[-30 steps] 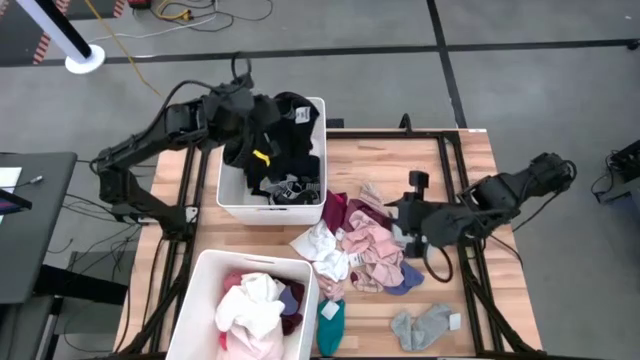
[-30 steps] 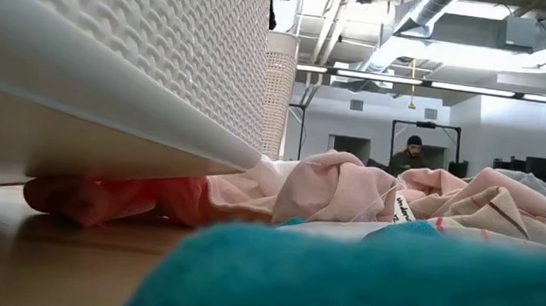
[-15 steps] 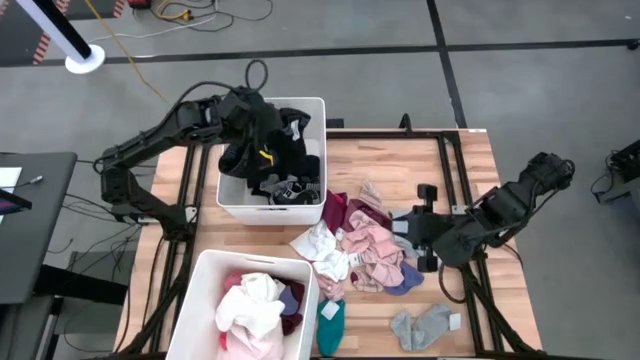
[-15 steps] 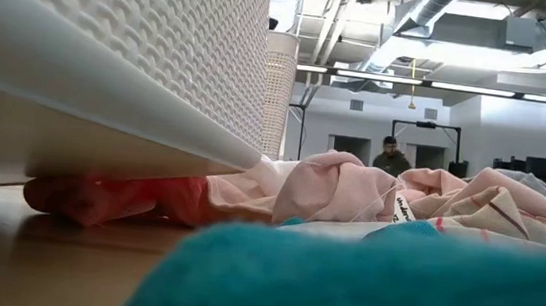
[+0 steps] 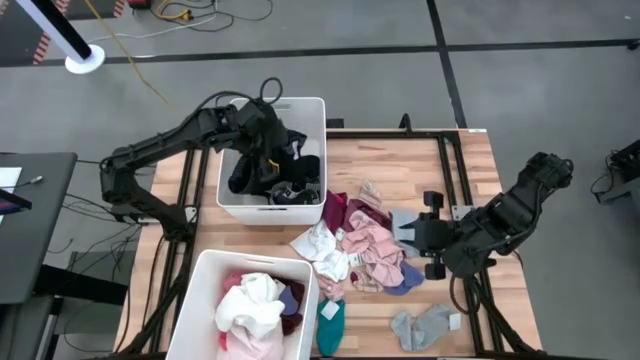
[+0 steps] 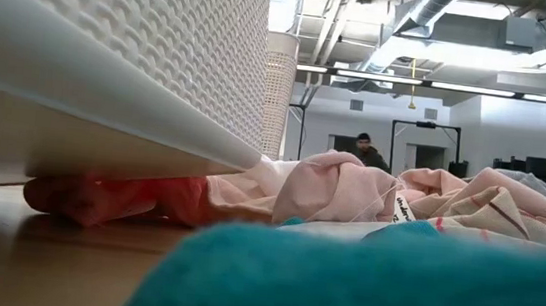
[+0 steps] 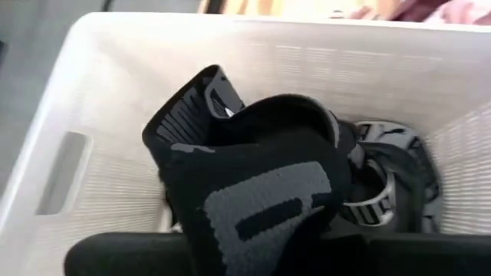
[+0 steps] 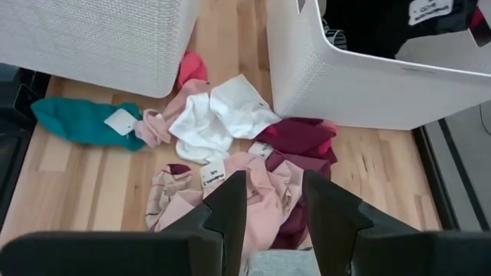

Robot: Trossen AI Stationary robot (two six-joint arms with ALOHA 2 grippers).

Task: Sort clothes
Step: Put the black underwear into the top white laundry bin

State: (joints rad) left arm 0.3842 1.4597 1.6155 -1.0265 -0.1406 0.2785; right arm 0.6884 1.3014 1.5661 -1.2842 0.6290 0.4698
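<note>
Left gripper [image 5: 262, 152] clamps a black sock [image 7: 261, 184] over the far bin [image 5: 312, 205]; right gripper [image 8: 274, 203], fingers apart, could snag several garments from the pink pile [image 5: 372, 250].

A white textured bin [image 6: 112, 47] fills the left, a red cloth [image 6: 113, 198] tucked under its edge — pink garments [image 6: 350, 191] lie beyond. A teal fabric [image 6: 361, 287] blurs the foreground; a person [image 6: 365, 152] stands far back.
</note>
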